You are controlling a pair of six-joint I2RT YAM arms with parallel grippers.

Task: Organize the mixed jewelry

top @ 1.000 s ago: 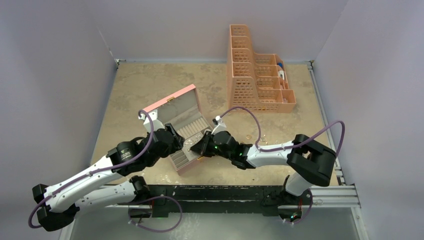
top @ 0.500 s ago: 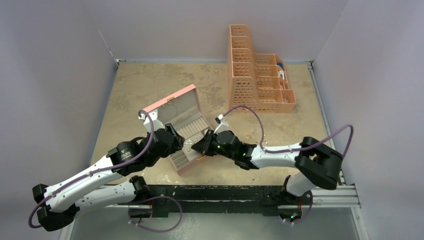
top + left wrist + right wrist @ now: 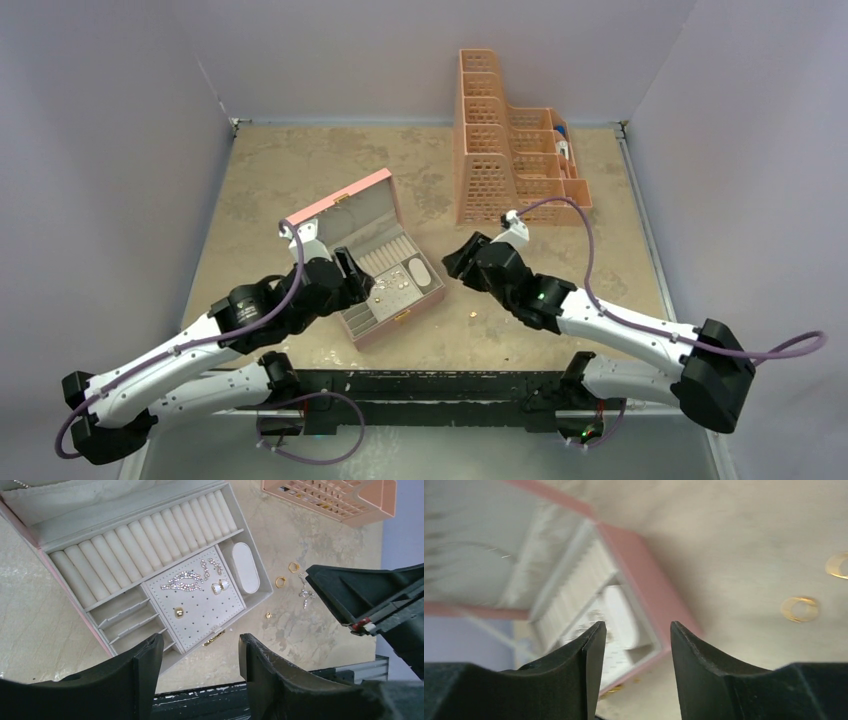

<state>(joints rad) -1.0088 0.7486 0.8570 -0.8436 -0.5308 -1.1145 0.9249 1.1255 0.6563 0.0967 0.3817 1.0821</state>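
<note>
Hanging open and empty, the right claw (image 3: 636, 626) sits just right of the pink box (image 3: 639, 565). The left claw (image 3: 200, 640), open too, hovers at its near left. Some mixed jewelry (image 3: 192, 582) rests on the box's pad (image 3: 200, 612), and loose rings (image 3: 281, 581) lie on the surface (image 3: 300, 645) alongside. Flat rings may skid away under a closing claw.

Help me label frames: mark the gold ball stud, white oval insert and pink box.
gold ball stud (image 3: 178, 612): left wrist view, round head.
white oval insert (image 3: 246, 567): left wrist view, top face.
pink box (image 3: 345, 195): top view, raised lid's edge.
</note>
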